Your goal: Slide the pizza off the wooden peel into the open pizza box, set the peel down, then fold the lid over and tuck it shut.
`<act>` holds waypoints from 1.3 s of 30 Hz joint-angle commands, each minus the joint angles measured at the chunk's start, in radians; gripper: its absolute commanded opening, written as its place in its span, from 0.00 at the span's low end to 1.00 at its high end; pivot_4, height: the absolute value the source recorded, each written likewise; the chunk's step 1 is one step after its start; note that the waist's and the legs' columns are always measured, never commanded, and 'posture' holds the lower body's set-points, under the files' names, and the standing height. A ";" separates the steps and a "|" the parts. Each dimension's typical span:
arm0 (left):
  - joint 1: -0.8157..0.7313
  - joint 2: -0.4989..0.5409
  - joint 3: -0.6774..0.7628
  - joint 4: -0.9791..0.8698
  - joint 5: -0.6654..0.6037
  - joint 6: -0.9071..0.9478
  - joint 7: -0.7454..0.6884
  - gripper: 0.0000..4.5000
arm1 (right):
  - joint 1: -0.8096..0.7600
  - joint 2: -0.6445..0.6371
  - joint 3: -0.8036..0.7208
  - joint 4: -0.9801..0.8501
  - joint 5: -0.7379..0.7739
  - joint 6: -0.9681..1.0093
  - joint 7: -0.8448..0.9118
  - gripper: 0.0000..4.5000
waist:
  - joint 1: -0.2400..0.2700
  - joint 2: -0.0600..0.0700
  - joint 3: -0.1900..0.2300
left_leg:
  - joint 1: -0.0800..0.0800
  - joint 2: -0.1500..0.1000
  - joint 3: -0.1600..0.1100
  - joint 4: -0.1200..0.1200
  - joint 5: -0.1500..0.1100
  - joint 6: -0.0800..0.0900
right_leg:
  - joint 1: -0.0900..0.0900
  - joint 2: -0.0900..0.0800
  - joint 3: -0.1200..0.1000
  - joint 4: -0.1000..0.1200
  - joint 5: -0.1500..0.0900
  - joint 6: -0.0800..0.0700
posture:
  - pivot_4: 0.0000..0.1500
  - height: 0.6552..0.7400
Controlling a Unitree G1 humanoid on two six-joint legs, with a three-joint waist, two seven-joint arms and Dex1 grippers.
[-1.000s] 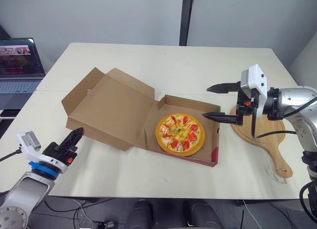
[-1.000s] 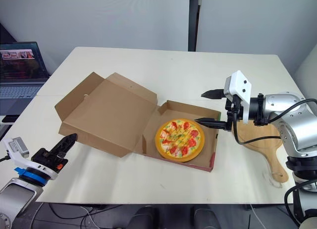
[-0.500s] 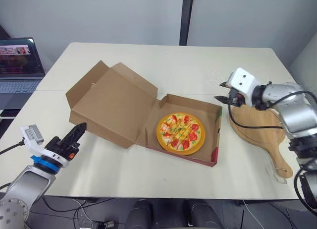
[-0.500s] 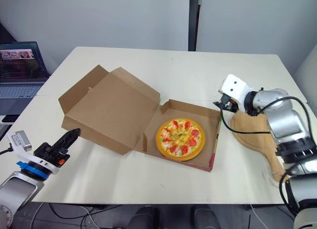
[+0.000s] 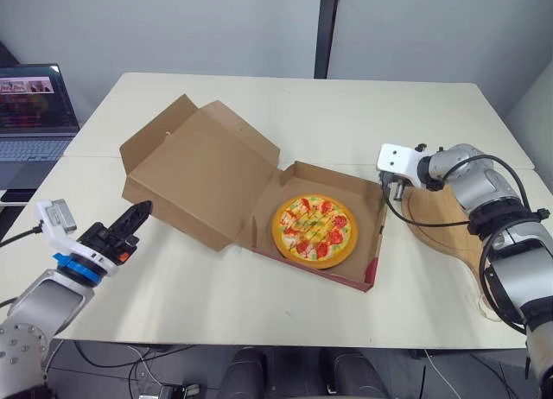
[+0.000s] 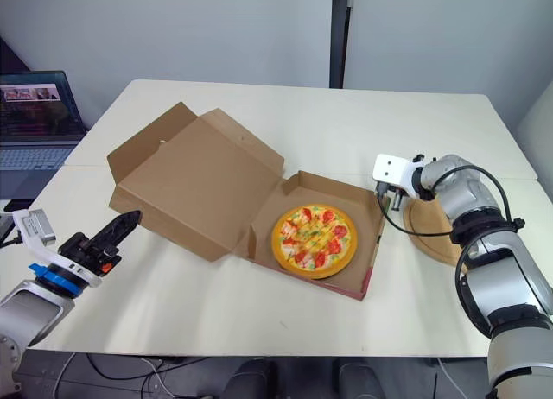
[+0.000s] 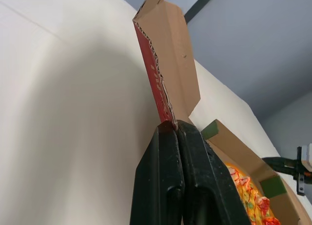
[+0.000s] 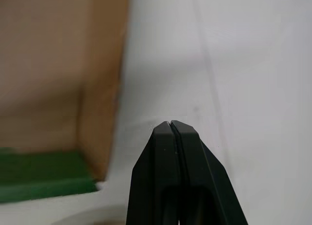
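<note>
The left gripper (image 5: 143,208) sits at the near left of the table (image 5: 346,114), low over the surface, with both black fingers pressed together and the edge of the box lid held between them. In the left wrist view its tips are closed on the corrugated edge of the lid (image 5: 199,179). The pizza box (image 5: 321,275) lies open near the table centre. Its shallow tray rests flat, with a red and green print on the right wall. The pizza (image 5: 314,230) lies flat inside the tray, close to the front wall. The lid is attached along the tray's left side. It stands tilted up and back to the left, brown inner face showing, side flaps spread, and is not folded over the tray. The wooden peel (image 5: 436,218) lies flat on the table to the right of the box, apart from it and carrying nothing. The right gripper (image 5: 396,190) is positioned just beside the tray's right wall, between the box and the peel. Its fingers point down toward the table and are pressed together, gripping nothing. At the far left, off the table edge, stands an open laptop (image 5: 30,105) with its screen lit.
</note>
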 commanded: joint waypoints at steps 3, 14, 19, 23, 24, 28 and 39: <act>-0.181 0.095 -0.073 0.070 0.093 0.029 -0.133 0.00 | 0.055 -0.029 -0.030 -0.141 0.060 -0.045 0.191 0.00 | 0.001 0.000 0.000 | 0.000 0.000 -0.001 0.000 0.000 0.000 | 0.000 0.001 -0.001 0.001 0.000 0.000 | 1.00 1.00; -0.659 0.162 -0.378 0.435 0.514 -0.104 -0.541 0.00 | 0.413 -0.154 -0.154 -0.827 0.272 0.309 0.359 0.00 | 0.004 0.001 0.001 | 0.000 -0.002 -0.001 0.001 -0.001 -0.002 | 0.001 0.002 -0.003 0.002 0.000 0.001 | 1.00 1.00; -0.802 0.132 -0.445 0.572 0.664 -0.218 -0.660 0.00 | 0.534 -0.172 -0.206 -1.071 0.330 0.480 0.313 0.00 | 0.002 0.001 0.001 | 0.000 -0.002 0.000 0.001 -0.002 -0.003 | 0.000 0.003 -0.003 0.002 0.000 0.001 | 1.00 1.00; -0.867 0.123 -0.486 0.664 0.775 -0.312 -0.744 0.00 | 0.599 -0.155 -0.217 -1.194 0.372 0.579 0.270 0.00 | 0.000 0.001 0.001 | 0.000 -0.002 0.000 0.001 -0.002 -0.003 | 0.000 0.004 -0.003 0.002 0.000 0.001 | 1.00 1.00; -0.880 0.119 -0.494 0.684 0.802 -0.340 -0.756 0.00 | 0.603 -0.147 -0.217 -1.194 0.368 0.583 0.247 0.00 | -0.001 0.001 0.001 | 0.000 -0.002 0.000 0.001 -0.002 -0.003 | 0.000 0.004 -0.003 0.002 0.000 0.001 | 1.00 1.00; -0.913 0.106 -0.501 0.739 0.883 -0.438 -0.780 0.00 | 0.564 -0.118 -0.305 -1.117 0.375 0.585 0.130 0.00 | 0.000 0.001 0.001 | 0.000 -0.002 0.001 0.002 -0.002 -0.003 | 0.000 0.004 -0.003 0.002 0.000 0.002 | 1.00 1.00; -0.882 0.097 -0.446 0.673 0.910 -0.453 -0.779 0.00 | 0.270 0.154 -0.475 -0.841 0.479 0.651 -0.201 0.69 | -0.002 0.001 0.001 | -0.012 -0.002 0.001 0.003 -0.001 -0.004 | -0.015 0.003 -0.001 0.009 0.002 0.003 | 1.00 1.00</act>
